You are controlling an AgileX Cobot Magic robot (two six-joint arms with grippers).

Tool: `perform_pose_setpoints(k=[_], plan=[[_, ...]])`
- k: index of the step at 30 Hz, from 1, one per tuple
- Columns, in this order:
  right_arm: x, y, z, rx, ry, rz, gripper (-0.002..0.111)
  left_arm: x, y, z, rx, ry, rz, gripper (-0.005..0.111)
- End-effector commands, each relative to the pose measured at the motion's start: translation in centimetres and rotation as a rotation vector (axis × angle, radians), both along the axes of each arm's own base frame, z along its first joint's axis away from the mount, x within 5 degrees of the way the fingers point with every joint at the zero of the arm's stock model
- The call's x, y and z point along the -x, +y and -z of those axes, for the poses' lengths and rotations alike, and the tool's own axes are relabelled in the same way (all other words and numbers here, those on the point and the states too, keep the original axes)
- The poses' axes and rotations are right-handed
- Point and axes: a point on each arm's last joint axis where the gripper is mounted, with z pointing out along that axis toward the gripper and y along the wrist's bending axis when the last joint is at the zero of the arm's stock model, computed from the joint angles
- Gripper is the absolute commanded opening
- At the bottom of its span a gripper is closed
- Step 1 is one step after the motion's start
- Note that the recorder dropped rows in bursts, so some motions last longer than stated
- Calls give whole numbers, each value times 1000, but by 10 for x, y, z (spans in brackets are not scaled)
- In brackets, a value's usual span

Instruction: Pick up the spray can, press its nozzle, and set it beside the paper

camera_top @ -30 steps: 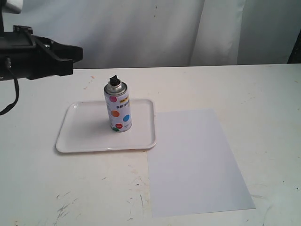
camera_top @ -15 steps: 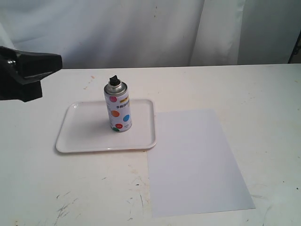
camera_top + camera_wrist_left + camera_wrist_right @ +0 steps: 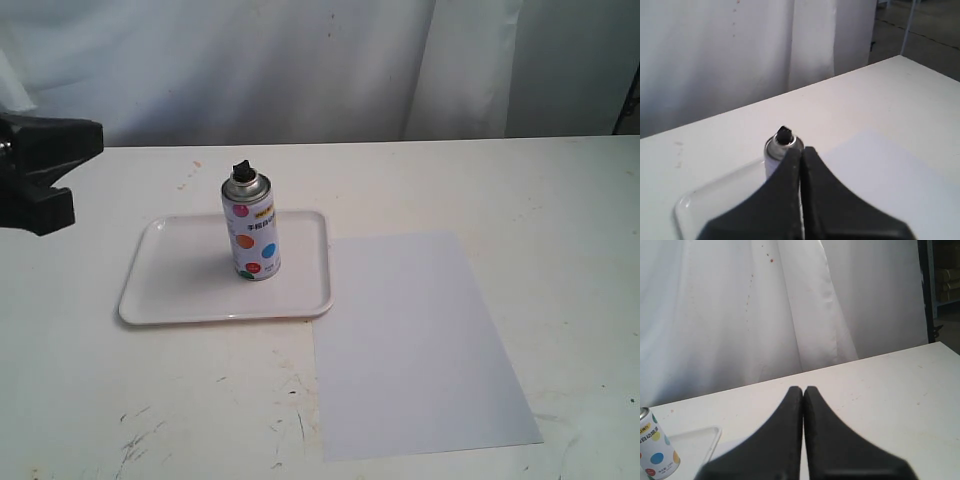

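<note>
Left gripper: matte black plastic, two broad fingers narrowing to slim rounded tips, a thin pale seam running between them. Right gripper: showing the same black tapered pair. Exterior view, 9 o'clock: left gripper appearing as a blocky black wedge, its edges catching faint sheen.

A: Where do we see the white, colour-dotted cylindrical spray can?
B: We see it upright on the white tray, small black nozzle on top; the flat white paper sheet lies just beside.
</note>
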Motion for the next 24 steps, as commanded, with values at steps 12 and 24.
perform_pose_setpoints(k=[12, 24], plan=[[0, -1, 1, -7, -3, 13, 0, 87, 57, 28, 59, -154, -332, 0], [0, -1, 1, -7, -3, 13, 0, 116, 61, 21, 126, -295, -413, 0]])
